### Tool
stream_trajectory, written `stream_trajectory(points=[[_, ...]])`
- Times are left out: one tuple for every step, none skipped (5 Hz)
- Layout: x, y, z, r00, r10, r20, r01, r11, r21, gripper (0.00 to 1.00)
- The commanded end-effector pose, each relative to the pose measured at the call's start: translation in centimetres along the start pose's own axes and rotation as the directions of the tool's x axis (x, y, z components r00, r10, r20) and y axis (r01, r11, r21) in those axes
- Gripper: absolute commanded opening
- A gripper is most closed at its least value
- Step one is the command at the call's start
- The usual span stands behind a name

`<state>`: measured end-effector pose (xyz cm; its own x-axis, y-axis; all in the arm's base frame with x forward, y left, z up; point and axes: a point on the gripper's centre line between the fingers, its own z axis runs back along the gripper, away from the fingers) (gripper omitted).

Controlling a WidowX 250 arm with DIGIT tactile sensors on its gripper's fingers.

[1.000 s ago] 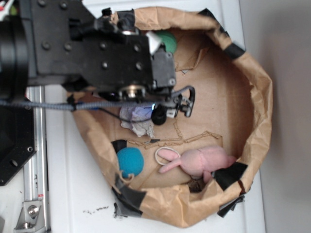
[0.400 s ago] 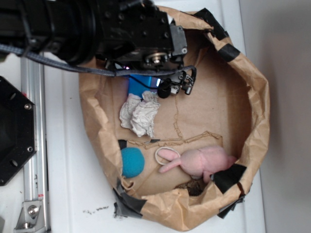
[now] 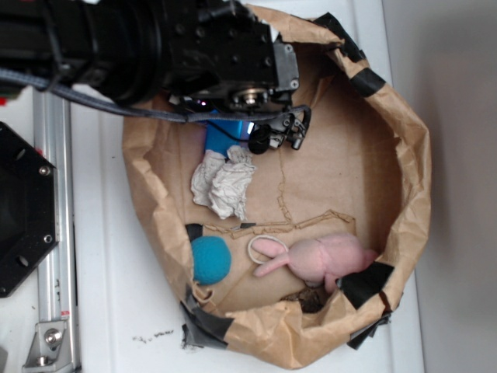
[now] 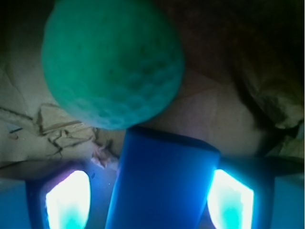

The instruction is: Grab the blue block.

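Observation:
The blue block [image 4: 162, 186], a smooth bright blue slab, fills the bottom middle of the wrist view. It lies between my gripper's [image 4: 150, 193] two glowing fingers. The left finger [image 4: 69, 200] stands a little way off the block, while the right finger [image 4: 231, 200] is at its edge. The gripper is open around the block. In the exterior view a corner of the blue block [image 3: 225, 130] shows under the black wrist housing [image 3: 233, 62], which hides the fingers.
A dimpled green ball [image 4: 112, 62] sits just beyond the block. Everything lies in a brown paper tub [image 3: 411, 155]. It also holds a crumpled white cloth [image 3: 224, 183], a fuzzy teal ball [image 3: 210, 259], a white ring [image 3: 262, 249] and a pink plush bunny [image 3: 318, 259].
The arm has moved from over the white cloth toward the top of the exterior view and now sits over the blue block. The cloth is uncovered, and the arm now hides the green ball.

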<state>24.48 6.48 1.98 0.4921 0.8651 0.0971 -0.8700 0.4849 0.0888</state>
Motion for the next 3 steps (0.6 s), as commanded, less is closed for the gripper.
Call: stream_trajectory(points=[[-1.1, 0.0, -1.2, 0.999, 0.031, 0.024, -0.030, 0.999, -0.030, 0.00], [-1.0, -0.2, -0.4, 0.998, -0.043, 0.045, 0.045, 0.998, -0.046, 0.00], [0.0, -1.1, 2.9, 0.984, -0.163, 0.079, 0.170, 0.981, -0.090, 0.00]])
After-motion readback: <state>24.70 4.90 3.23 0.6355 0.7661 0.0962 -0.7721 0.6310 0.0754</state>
